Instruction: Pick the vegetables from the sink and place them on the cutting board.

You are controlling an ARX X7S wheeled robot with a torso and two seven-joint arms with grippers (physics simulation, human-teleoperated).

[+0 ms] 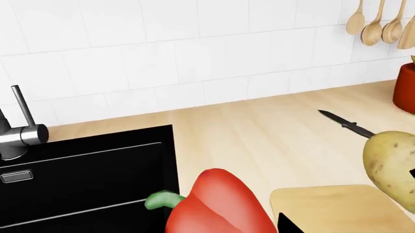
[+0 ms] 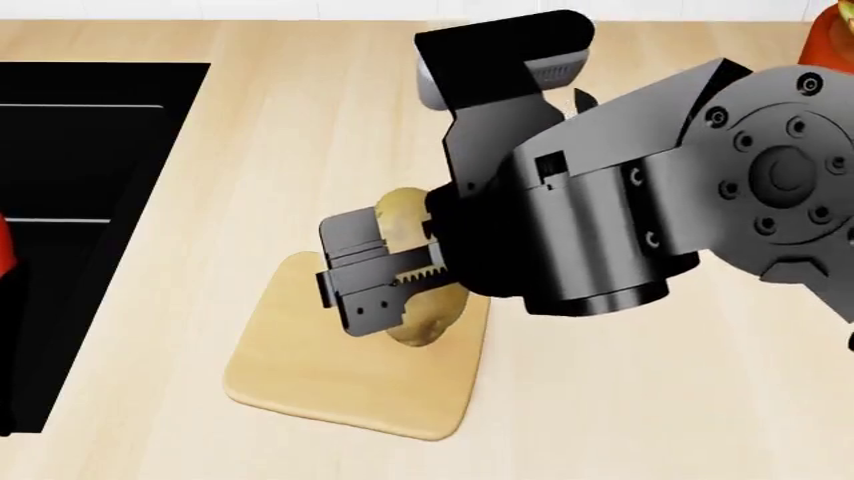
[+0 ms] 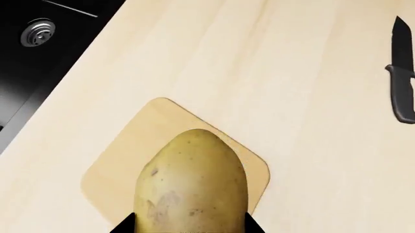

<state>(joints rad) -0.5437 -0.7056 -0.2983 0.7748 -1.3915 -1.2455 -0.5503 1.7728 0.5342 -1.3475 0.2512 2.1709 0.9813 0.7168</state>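
Our right gripper (image 2: 387,290), clamped on the potato (image 2: 424,300), hangs over the cutting board (image 2: 307,360) for release, while our left pincer's state is unclear.

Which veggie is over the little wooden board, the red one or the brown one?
The brown potato, held in the right gripper above the cutting board. The red pepper is by the sink edge instead.

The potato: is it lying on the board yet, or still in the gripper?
Still gripped. The right gripper clamps the potato over the board; whether it touches the board, I cannot tell.
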